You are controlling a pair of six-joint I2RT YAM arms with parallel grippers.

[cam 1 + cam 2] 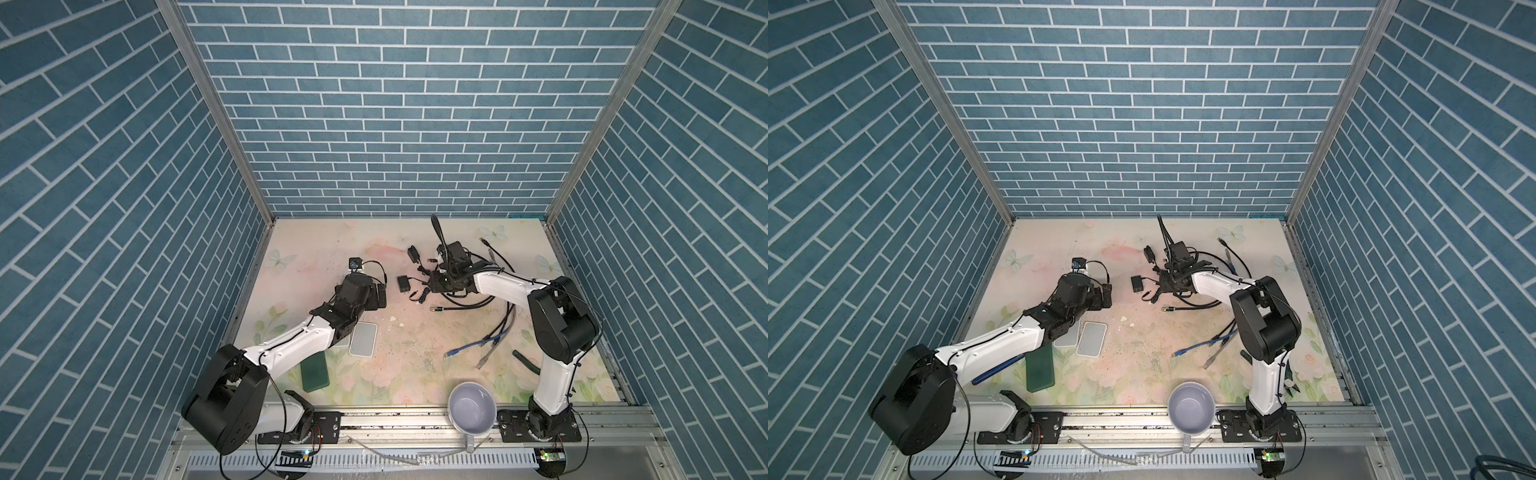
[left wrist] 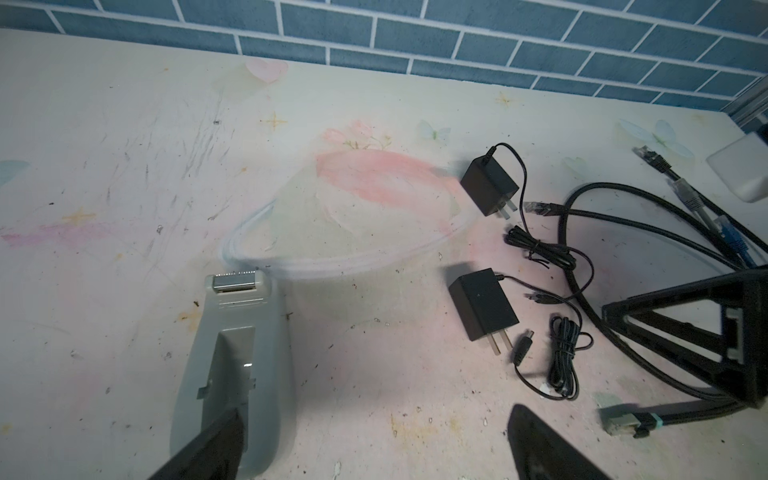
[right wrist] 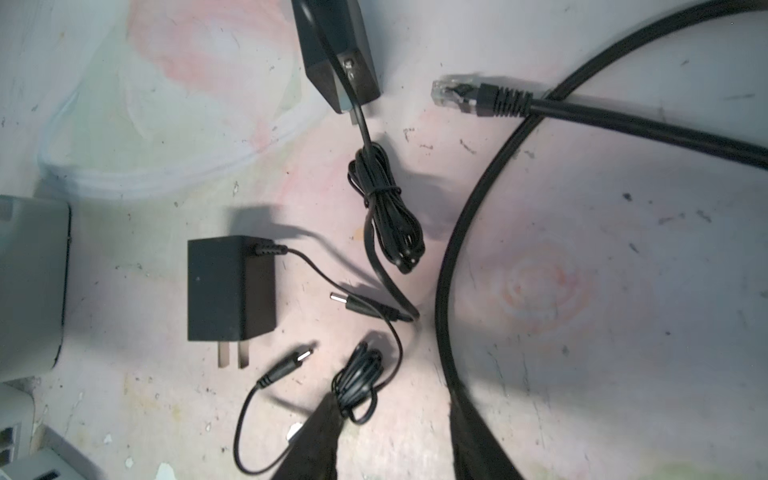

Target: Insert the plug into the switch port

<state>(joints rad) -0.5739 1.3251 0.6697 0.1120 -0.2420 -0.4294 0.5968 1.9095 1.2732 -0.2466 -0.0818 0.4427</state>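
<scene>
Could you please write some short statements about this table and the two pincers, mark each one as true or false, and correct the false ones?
1. Two black adapters lie on the table. True.
2. The mug stands at the back wall. False: it stands at the front edge, near the right arm's base.
3. The left pincer is open. True.
4. The right pincer holds an adapter. False: both adapters lie free on the table, and its jaws stand apart above the cords.
</scene>
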